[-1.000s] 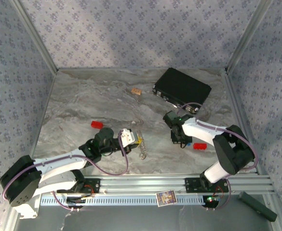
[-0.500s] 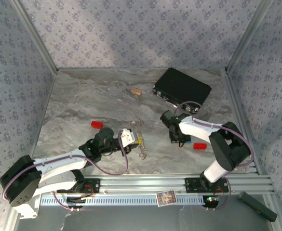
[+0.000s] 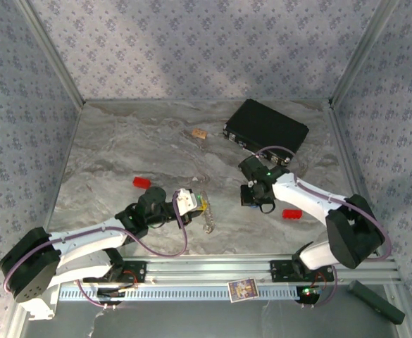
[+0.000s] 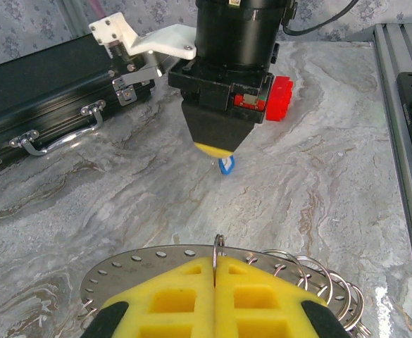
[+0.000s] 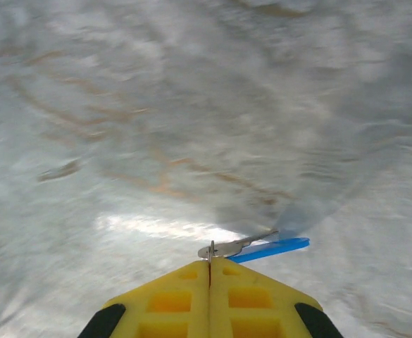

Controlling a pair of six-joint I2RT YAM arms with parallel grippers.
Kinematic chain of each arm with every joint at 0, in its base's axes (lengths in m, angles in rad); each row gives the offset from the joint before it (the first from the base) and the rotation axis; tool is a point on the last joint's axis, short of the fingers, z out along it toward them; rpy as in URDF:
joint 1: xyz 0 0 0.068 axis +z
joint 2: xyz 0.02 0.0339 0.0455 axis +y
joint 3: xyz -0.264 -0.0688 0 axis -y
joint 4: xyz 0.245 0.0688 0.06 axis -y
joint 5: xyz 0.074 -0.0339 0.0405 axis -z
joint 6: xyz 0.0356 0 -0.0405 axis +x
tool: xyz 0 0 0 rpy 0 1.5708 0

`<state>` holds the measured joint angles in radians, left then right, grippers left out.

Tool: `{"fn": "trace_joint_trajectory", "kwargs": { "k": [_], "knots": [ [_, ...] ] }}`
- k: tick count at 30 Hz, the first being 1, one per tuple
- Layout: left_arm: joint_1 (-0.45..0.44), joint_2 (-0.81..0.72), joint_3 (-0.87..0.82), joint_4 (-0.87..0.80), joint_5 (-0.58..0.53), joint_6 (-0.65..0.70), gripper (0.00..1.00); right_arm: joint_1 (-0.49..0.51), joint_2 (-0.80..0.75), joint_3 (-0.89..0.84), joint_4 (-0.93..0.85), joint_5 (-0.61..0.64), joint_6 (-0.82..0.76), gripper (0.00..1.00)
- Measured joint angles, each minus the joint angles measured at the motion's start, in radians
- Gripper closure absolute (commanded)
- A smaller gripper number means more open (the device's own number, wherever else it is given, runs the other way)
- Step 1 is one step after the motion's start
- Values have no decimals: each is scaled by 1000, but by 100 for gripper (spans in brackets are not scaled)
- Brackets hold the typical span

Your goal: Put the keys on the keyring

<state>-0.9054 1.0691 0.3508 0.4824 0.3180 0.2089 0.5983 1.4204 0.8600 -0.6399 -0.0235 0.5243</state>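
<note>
Clamped shut in the left gripper (image 4: 215, 262): the keyring (image 4: 149, 259), pinched by one small loop and held low over the marble table (image 4: 332, 197). Clenched in the right gripper (image 5: 210, 265): the blue key (image 5: 267, 248), nipped at the metal end with the head dangling just above the tabletop, between the keyring and the red brick (image 4: 279, 98). Apart from the ring, not yet threaded. Judged: pickup done for one key. Left to do: bring across, line up with a loop, thread on, repeat for the other key.
</note>
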Motion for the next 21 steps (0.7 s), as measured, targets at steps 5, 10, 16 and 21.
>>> {"fn": "trace_joint_trajectory", "kwargs": {
  "k": [5,10,16,21],
  "knots": [
    [0,0,0,0,0,0,100,-3,16,-33,43,-135,-45,100],
    [-4,0,0,0,-1,0,100,-3,63,-52,84,-196,-66,100],
    [-6,0,0,0,-1,0,100,-2,89,-52,102,-203,-81,100],
    [-6,0,0,0,-1,0,100,-2,113,-52,108,-203,-95,88]
  ]
}}
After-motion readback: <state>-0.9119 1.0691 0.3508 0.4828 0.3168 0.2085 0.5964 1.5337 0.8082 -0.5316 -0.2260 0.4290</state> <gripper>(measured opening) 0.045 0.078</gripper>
